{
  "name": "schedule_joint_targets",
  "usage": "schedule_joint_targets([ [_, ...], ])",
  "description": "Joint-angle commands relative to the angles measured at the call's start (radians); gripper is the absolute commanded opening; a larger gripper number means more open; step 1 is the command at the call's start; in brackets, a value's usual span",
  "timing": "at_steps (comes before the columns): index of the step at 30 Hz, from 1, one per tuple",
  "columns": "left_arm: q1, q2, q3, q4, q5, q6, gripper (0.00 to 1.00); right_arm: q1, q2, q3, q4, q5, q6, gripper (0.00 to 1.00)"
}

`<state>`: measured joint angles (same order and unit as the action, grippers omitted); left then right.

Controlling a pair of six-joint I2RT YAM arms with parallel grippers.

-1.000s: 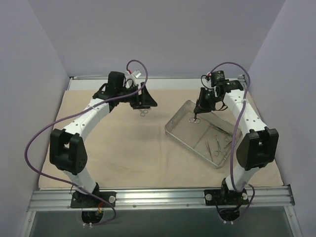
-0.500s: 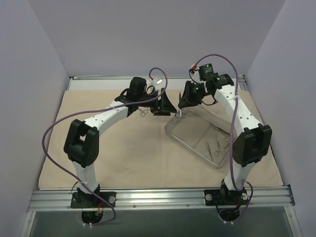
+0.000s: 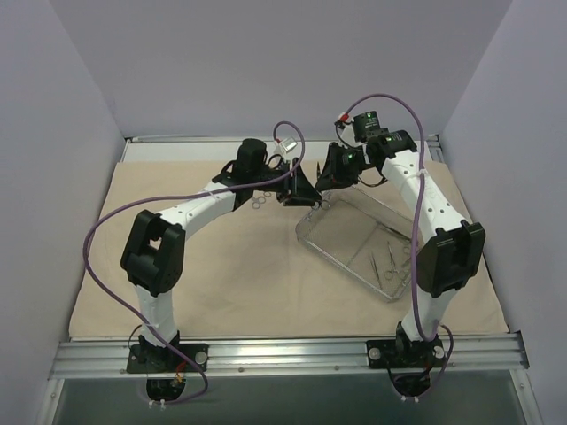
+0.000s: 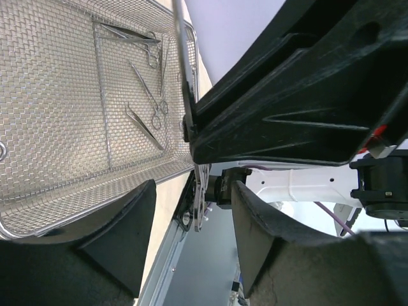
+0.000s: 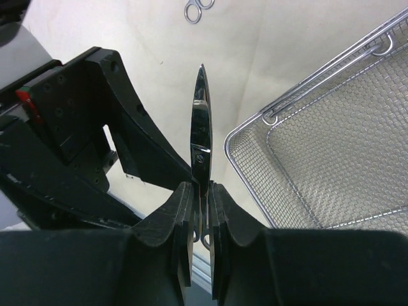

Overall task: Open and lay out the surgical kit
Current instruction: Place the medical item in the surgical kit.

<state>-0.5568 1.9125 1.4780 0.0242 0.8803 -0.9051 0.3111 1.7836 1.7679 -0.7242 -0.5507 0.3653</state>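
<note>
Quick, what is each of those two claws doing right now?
Left gripper: open, holding nothing.
Right gripper: closed on a pair of scissors.

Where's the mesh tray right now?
Top view: the mesh tray lies on the beige cloth, right of centre, its far corner by the right gripper.

left arm [image 3: 190, 211]: white links, black joints | right arm [image 3: 431, 205]: alike | cables [image 3: 86, 252]: purple | left tool [image 4: 193, 191], right tool [image 5: 201, 191]: black
</note>
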Motion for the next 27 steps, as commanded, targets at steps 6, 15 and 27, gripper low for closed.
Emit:
schedule_joint_targets([
  [6,-0.002,0.016,0.038,0.135,0.072,-0.044,0.15,0.014,0.03,0.05,-0.018,-0.014,-0.006,0.0],
  [15,0.084,-0.095,-0.043,-0.023,-0.113,0.103,0.02,-0.015,0.102,0.211,-0.119,0.132,0.021,0.45],
  [27,0.35,-0.175,-0.353,0.188,-0.402,0.035,0.02,-0.266,0.054,0.177,-0.257,0.204,-0.029,0.49],
])
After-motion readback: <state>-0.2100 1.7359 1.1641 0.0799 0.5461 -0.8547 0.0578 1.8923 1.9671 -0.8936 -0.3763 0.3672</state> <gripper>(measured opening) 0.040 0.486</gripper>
